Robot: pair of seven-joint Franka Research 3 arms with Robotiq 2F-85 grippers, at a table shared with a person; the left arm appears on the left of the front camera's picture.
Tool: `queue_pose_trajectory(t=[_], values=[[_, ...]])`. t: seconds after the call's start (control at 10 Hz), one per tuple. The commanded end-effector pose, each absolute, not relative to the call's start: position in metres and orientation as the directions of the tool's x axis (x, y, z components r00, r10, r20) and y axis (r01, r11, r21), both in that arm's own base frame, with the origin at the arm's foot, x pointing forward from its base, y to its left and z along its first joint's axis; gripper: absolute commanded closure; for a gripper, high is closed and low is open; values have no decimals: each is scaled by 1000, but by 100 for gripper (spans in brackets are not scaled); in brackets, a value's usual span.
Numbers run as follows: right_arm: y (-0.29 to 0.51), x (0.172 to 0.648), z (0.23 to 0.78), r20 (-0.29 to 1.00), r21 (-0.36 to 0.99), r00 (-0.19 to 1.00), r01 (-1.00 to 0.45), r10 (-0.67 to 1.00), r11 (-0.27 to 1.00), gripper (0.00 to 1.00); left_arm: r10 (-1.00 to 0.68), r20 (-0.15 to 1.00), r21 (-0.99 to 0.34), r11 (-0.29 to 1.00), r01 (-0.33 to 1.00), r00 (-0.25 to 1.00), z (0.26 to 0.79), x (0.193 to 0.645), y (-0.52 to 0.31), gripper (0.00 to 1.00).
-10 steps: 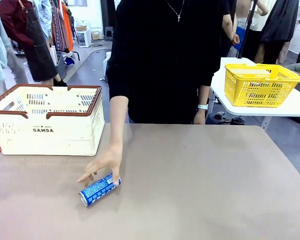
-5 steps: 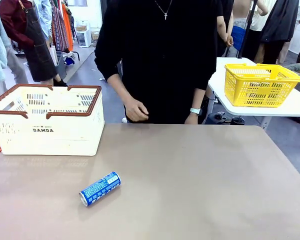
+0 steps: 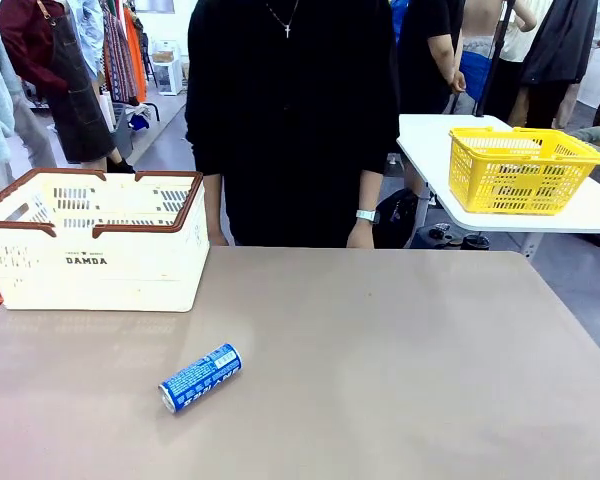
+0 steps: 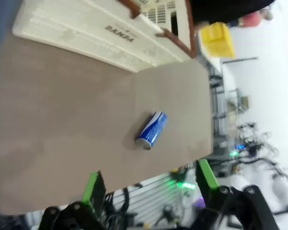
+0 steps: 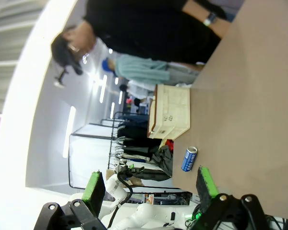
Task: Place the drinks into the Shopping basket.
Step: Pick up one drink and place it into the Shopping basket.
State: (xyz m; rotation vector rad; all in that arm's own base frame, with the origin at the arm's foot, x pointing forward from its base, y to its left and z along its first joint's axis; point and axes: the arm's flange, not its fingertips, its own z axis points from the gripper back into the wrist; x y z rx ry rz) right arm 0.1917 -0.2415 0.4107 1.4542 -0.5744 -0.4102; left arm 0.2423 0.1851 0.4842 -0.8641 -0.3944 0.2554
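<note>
A blue drink can (image 3: 200, 377) with white lettering lies on its side on the brown table, left of centre and near the front. The cream Shopping basket (image 3: 92, 240) with a reddish-brown rim stands at the table's far left, behind the can. In the left wrist view the can (image 4: 151, 130) lies well beyond my open left gripper (image 4: 149, 184), with the basket (image 4: 110, 36) farther off. My right gripper (image 5: 149, 184) is open too, high above the table; the can (image 5: 189, 159) and the basket (image 5: 172, 111) are far from it.
A person in black (image 3: 290, 120) stands at the table's far edge with both arms hanging down. A yellow mesh basket (image 3: 520, 168) sits on a separate white table at the back right. Other people stand farther behind.
The person's hand left the blue can on the table and drew back to their side. The person has straightened up. The can lies where it was set down.
</note>
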Motion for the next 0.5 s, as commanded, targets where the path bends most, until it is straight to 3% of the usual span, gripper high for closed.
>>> queue_pose_trajectory(t=[0.0, 0.4], values=[[-243, 195, 415, 143, 990, 789, -116, -597, 84, 0, 192, 280, -622, 783, 26, 941, 497, 247, 76, 0], [-243, 195, 415, 143, 990, 789, -116, -597, 84, 0, 163, 121, -352, 929, -111, 979, 476, 274, -78, 0]])
